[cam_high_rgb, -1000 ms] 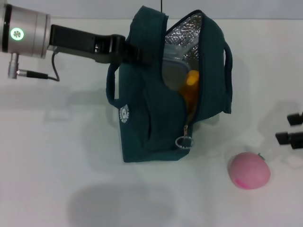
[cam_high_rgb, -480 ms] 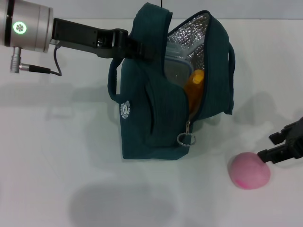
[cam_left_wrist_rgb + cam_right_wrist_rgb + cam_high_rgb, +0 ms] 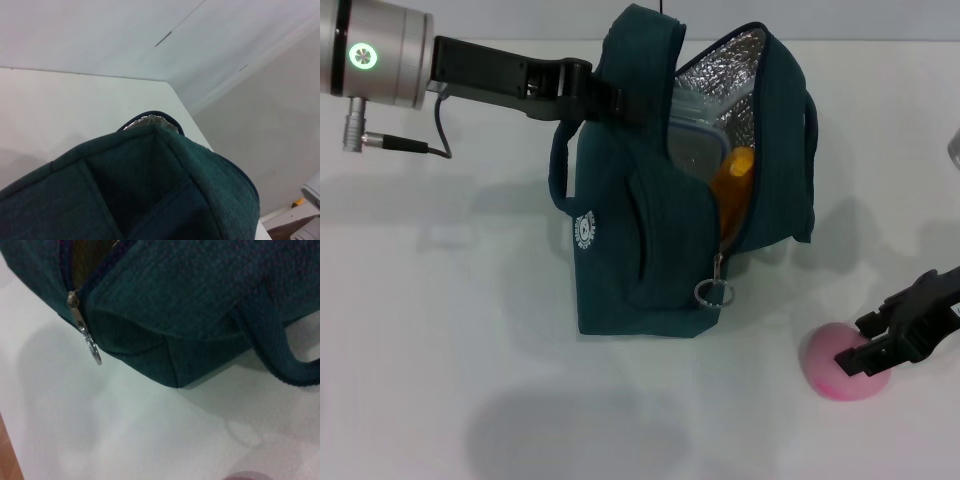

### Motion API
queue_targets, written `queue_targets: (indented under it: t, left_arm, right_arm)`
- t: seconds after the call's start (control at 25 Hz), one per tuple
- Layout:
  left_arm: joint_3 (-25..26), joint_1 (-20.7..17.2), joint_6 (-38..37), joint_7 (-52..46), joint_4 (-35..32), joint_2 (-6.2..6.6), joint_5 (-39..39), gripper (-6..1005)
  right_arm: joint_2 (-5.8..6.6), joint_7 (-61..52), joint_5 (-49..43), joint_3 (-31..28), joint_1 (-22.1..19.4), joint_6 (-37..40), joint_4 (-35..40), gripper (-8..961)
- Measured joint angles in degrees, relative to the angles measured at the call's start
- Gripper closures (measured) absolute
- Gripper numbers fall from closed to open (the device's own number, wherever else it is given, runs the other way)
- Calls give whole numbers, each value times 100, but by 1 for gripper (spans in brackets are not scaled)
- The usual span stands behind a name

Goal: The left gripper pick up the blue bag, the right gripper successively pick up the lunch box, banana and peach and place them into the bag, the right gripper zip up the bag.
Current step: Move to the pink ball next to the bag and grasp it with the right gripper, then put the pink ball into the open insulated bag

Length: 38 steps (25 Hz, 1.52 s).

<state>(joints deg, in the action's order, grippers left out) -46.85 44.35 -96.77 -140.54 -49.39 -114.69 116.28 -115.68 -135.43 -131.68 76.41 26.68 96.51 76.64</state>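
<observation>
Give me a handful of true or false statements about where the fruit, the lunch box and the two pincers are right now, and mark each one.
1. The round pink peach lies on the white table, outside the bag. True.
2. The dark teal-blue fabric bag is zipped shut. False: its top gapes open, showing silver foil lining, and the metal ring pull hangs at the near end.
3. The yellow-orange banana lies on the table. False: it is inside the bag.
4. The clear plastic lunch box with the blue-rimmed lid is inside the bag. True.
5. The right pincer is at the peach. True.
6. The left pincer is parked away from the bag. False: it is at the bag's upper edge.
</observation>
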Motion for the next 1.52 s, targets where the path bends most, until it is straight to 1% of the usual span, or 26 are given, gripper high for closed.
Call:
queue_targets:
  t: [0.28, 0.44, 0.52, 0.64, 0.68, 0.84, 0.88, 0.92, 0.96, 1.0, 1.04, 1.16, 1.24, 1.28, 1.32, 1.36, 1.4, 1.44, 1.52]
  left_arm:
    - [1, -5, 1, 0, 0, -1, 0, 954]
    - [6, -6, 1, 0, 0, 0, 0, 954]
    - [10, -6, 1, 0, 0, 0, 0, 954]
    - [10, -5, 1, 0, 0, -1, 0, 953]
    - [10, -6, 1, 0, 0, 0, 0, 953]
    - [1, -6, 0, 0, 0, -2, -19, 953]
    - [-6, -6, 0, 0, 0, -7, -24, 953]
    - [-11, -5, 0, 0, 0, -11, -31, 953]
    - [-18, -5, -1, 0, 0, -18, -33, 953]
    - [-22, 3, -4, -1, 0, -28, -34, 953]
    - [-22, 3, -4, -1, 0, -28, -34, 953]
    - [-25, 25, -6, -8, 0, -35, -35, 953]
    - [-26, 32, -7, -17, 0, -40, -35, 953]
    - [-29, 39, -9, -22, 0, -47, -35, 953]
    - [-31, 47, -13, -26, 0, -58, -35, 953]
    - [-36, 57, -19, -27, 0, -74, -35, 953]
    - [-40, 63, -29, -29, 0, -92, -35, 953]
    - [-40, 68, -39, -30, 0, -106, -35, 953]
    - [-43, 79, -58, -33, -1, -123, -36, 953]
  right_arm:
    - [22, 86, 0, 6, 13, -25, -22, 449]
    - [39, 249, -1, -99, 12, 16, -57, 489]
    - [44, 275, -1, -225, -1, 35, -63, 581]
    - [45, 390, 82, -583, -31, 115, -105, 719]
    - [45, 451, 139, -721, -35, 156, -139, 745]
    - [73, 901, 557, -1883, -39, 478, -472, 849]
    - [96, 1079, 714, -2306, -39, 580, -622, 856]
    - [147, 1286, 938, -2797, -29, 710, -841, 863]
    - [169, 1351, 1029, -2917, -23, 765, -916, 870]
    - [321, 1680, 1550, -3426, 7, 1090, -1366, 877]
    - [321, 1680, 1550, -3426, 7, 1090, -1366, 884]
    - [602, 2058, 2535, -3678, 26, 1482, -2111, 898]
    - [705, 2344, 3261, -3691, 28, 1632, -2530, 905]
    - [725, 2507, 3600, -3686, 42, 1678, -2700, 909]
    - [729, 2651, 3825, -3685, 63, 1693, -2798, 912]
    - [699, 2814, 4025, -3687, 111, 1688, -2870, 916]
    - [618, 3063, 4131, -3701, 193, 1658, -2898, 919]
    - [573, 3168, 4150, -3721, 227, 1621, -2899, 923]
    - [404, 3516, 4162, -3735, 335, 1517, -2904, 930]
